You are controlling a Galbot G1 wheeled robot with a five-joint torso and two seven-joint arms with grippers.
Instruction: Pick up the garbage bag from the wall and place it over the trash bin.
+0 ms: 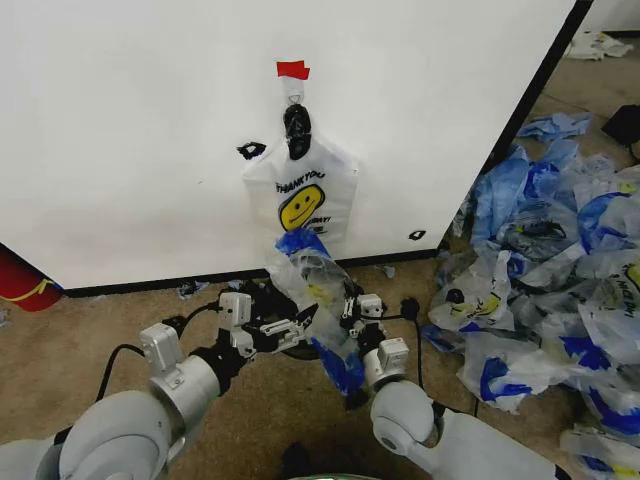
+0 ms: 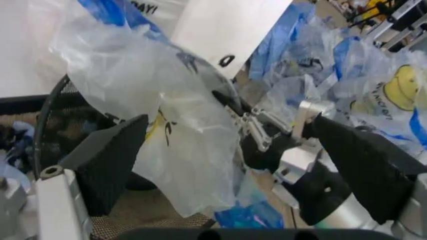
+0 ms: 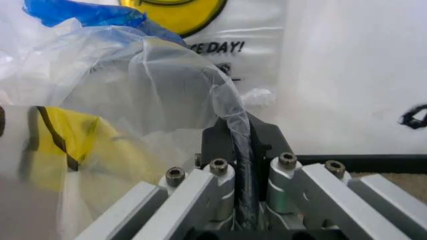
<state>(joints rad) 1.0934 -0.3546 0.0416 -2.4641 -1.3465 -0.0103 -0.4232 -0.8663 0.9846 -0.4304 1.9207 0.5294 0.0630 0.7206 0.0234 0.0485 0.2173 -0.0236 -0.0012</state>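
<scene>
Two hands work together: we keep the garbage bag [image 1: 312, 290] stretched above the trash bin [image 2: 73, 125], at six o'clock below the wall [image 1: 130, 130] hook, so its mouth can drop over the rim, our right hand [image 3: 240, 165] pinched tight on one twisted edge, our left hand [image 2: 227, 150] spread wide around the film.

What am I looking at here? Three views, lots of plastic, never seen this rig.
It is a two-armed wheeled robot. The head view looks down from its head; the other two come from cameras on each wrist. Both arms reach toward a white wall where a bunch of smiley bags hangs from a hook. The right end effector is shut on a pinched fold of the garbage bag. The left end effector is open, its fingers either side of the same bag. The black bin sits below, mostly hidden. More bags litter the carpet on the right.
</scene>
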